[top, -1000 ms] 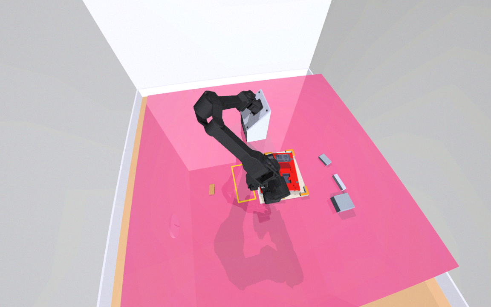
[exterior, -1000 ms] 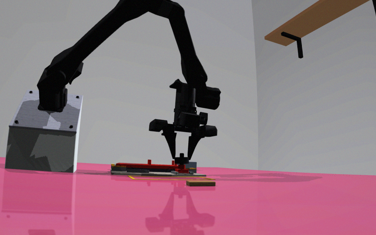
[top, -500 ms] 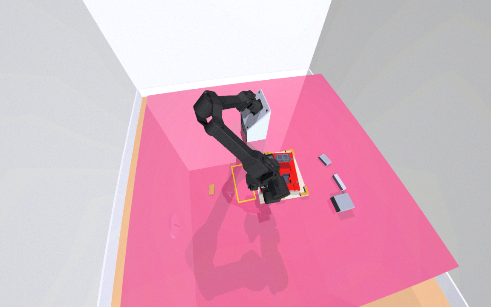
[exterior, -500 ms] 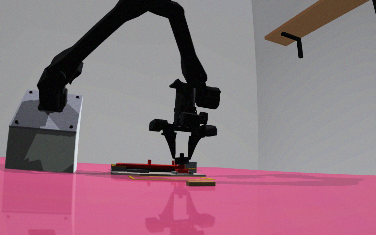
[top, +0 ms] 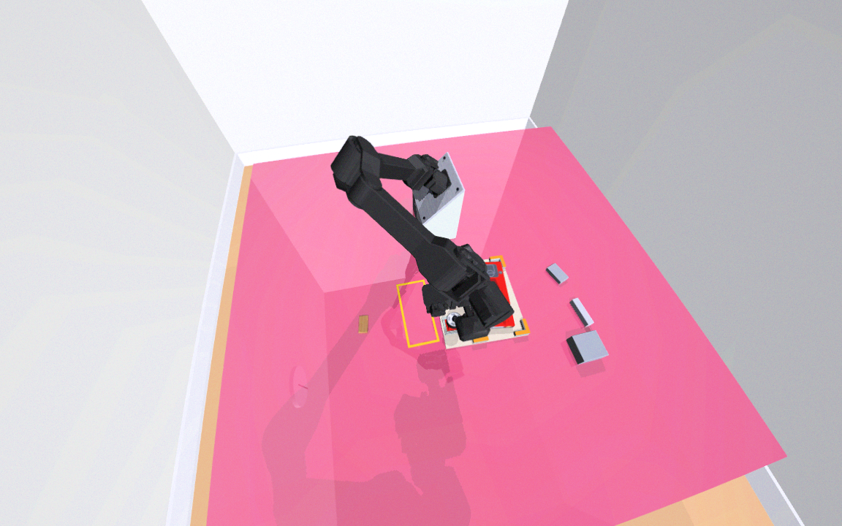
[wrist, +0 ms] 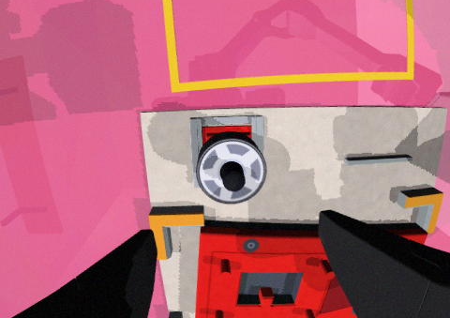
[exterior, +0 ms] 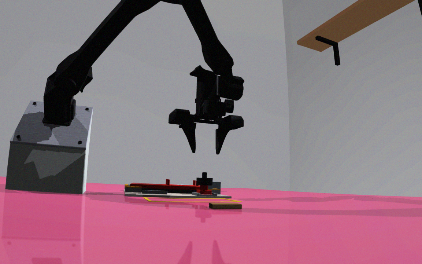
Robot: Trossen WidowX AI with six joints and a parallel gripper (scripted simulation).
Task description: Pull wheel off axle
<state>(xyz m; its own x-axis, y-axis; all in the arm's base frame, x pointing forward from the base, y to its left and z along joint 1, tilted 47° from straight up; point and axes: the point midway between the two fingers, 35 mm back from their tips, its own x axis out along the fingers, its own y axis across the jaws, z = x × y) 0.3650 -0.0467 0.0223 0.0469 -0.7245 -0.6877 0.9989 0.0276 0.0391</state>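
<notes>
The wheel [wrist: 211, 169] [exterior: 204, 179] [top: 452, 320], black tyre with a grey-white hub, sits on the upright axle at the near-left corner of the beige board [wrist: 300, 135] [top: 517, 299]. My gripper [exterior: 205, 152] [wrist: 238, 232] is open and empty. It hangs well above the wheel and touches nothing. In the wrist view its two black fingers show at the bottom corners, on either side of the wheel and below it. The marked area is a yellow rectangle [wrist: 291, 80] [top: 403, 313] on the pink table, right beside the board's wheel edge. Nothing lies inside it.
A red plate [wrist: 281, 248] [top: 502, 288] covers most of the board, with orange corner brackets [wrist: 175, 220]. A small brown block [top: 363, 324] [exterior: 225, 205] lies left of the yellow rectangle. Three grey blocks [top: 556, 273] [top: 582, 311] [top: 588, 346] lie right of the board. The arm's grey pedestal [exterior: 47, 157] stands behind.
</notes>
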